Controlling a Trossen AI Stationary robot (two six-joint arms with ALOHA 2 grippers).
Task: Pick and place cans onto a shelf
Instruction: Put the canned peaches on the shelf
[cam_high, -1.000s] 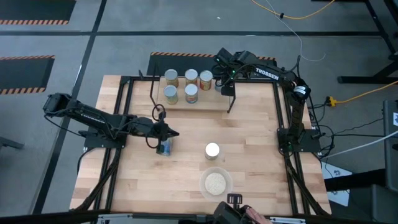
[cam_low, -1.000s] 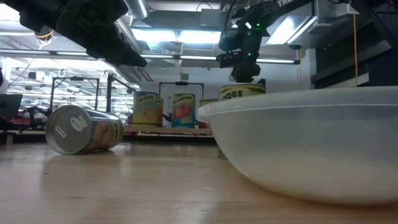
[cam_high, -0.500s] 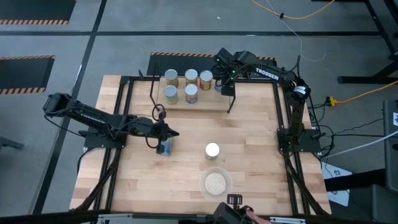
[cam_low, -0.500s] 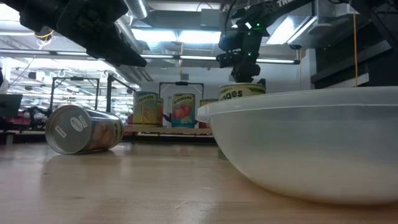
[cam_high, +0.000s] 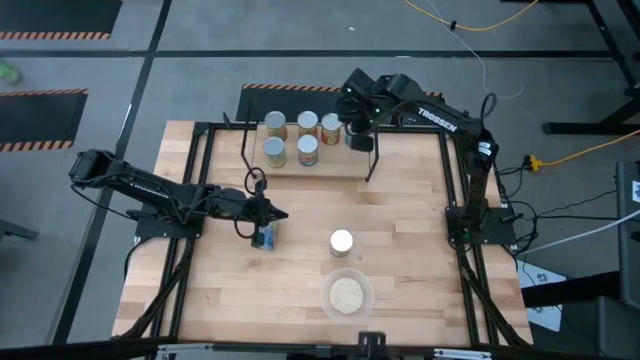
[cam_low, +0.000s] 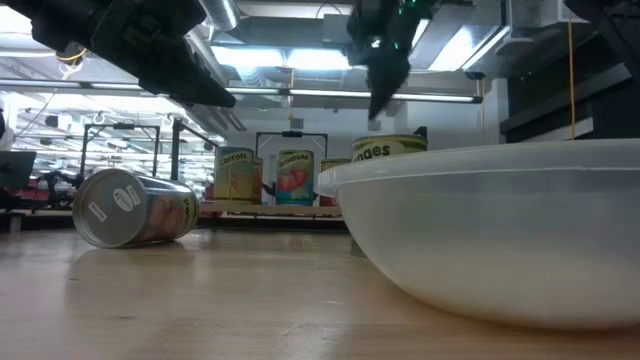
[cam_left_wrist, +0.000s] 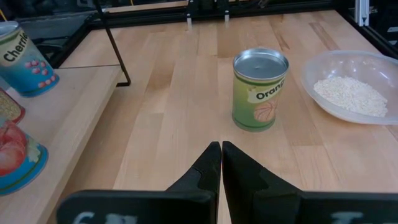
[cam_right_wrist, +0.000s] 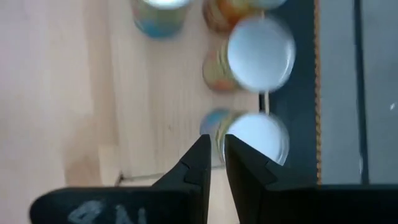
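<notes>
Several cans (cam_high: 307, 123) stand upright on the shelf (cam_high: 335, 165) at the table's far side. My right gripper (cam_high: 358, 132) hovers above the cans at the shelf's right end. Its fingers (cam_right_wrist: 214, 149) are a narrow gap apart with nothing between them, over a silver-topped can (cam_right_wrist: 258, 138). One can (cam_high: 264, 237) lies on its side on the table, seen in the low view (cam_low: 135, 208). My left gripper (cam_high: 283, 213) hangs shut above it without touching. Another can (cam_left_wrist: 260, 90), labelled with oranges, stands upright at the table's middle (cam_high: 341, 241).
A clear bowl of pale grains (cam_high: 346, 293) sits near the table's front edge, close to the upright can. The shelf's black uprights (cam_high: 372, 160) stand at its ends. Bare wood lies to the right of the bowl and the upright can.
My right gripper has risen from just above the cans at the shelf's right end and now hangs well higher over them. The cans stand as before.
</notes>
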